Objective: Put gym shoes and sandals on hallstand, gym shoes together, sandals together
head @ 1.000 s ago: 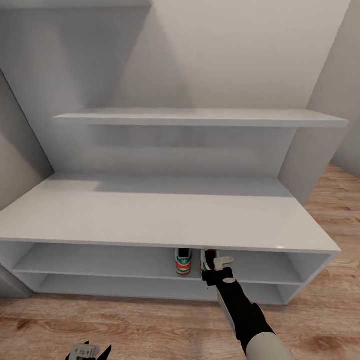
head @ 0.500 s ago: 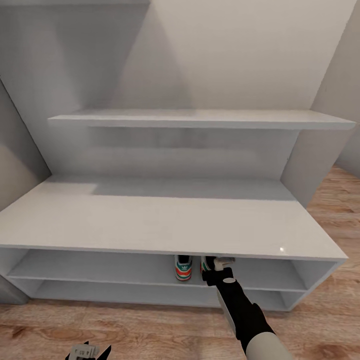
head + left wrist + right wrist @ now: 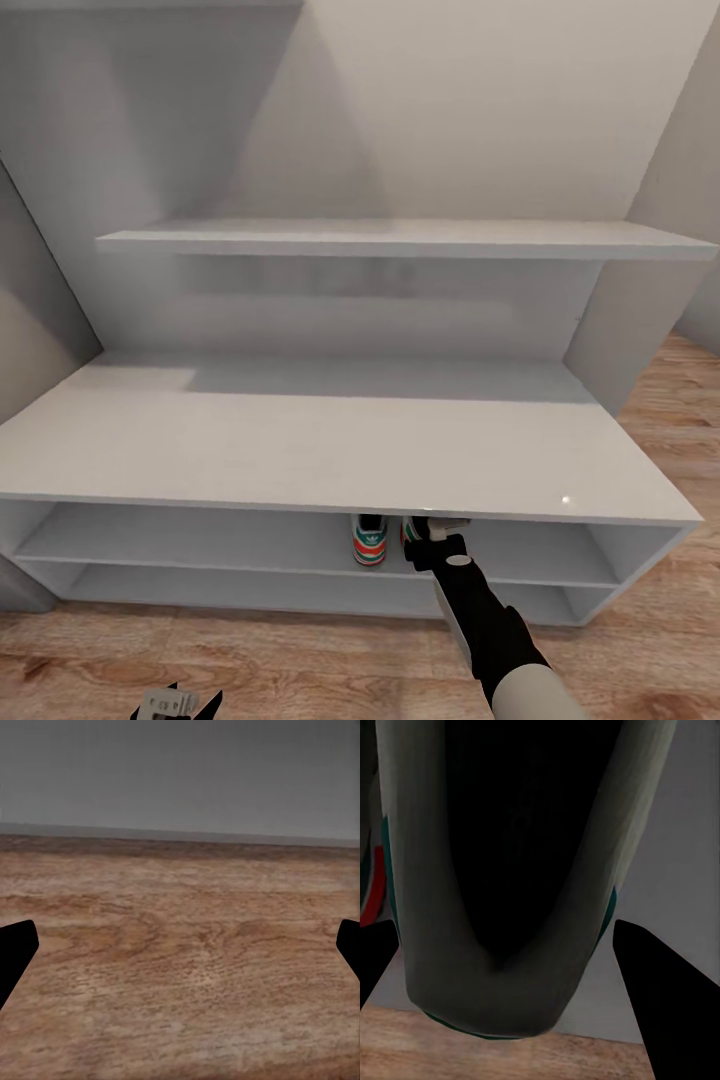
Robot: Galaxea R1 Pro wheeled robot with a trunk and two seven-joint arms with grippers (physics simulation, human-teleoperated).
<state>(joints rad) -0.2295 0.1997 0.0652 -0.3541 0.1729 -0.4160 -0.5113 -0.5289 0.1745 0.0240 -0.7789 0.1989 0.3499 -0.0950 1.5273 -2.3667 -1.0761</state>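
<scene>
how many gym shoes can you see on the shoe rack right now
2. One gym shoe stands heel-out on the upper open shelf of the hallstand. The second gym shoe sits right beside it, mostly hidden behind the right gripper; its heel opening is close up in the right wrist view.

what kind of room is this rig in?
Most likely a home corridor or entryway. A pale hallstand stands against a plain wall, with open shelf tiers below and a wall shelf above. Gym shoes sit on a lower tier, and the floor is wood plank.
</scene>
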